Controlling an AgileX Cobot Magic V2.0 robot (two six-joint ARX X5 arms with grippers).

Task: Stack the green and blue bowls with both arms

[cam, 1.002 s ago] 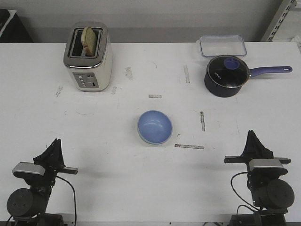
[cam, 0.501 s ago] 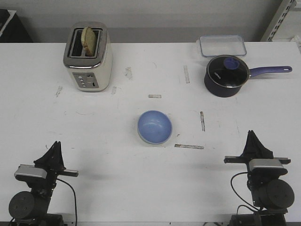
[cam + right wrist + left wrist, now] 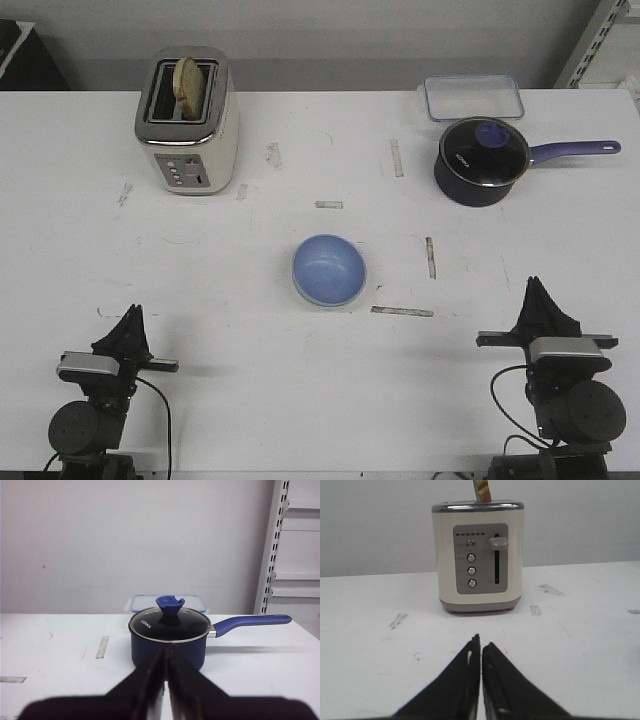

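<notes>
The light blue bowl sits upright in the middle of the table. A thin pale rim shows under its near edge; I cannot tell whether that is the green bowl, which otherwise does not show. My left gripper is shut and empty at the front left, far from the bowl; in the left wrist view its jaws are together and point at the toaster. My right gripper is shut and empty at the front right; in the right wrist view it points at the saucepan.
A cream toaster with a slice of bread stands at the back left, also in the left wrist view. A navy saucepan with lid and long handle stands at the back right, also in the right wrist view, with a clear lidded box behind it.
My left arm has come down lower over the table and shifted a little to the right. The right arm and the bowl have not moved.
</notes>
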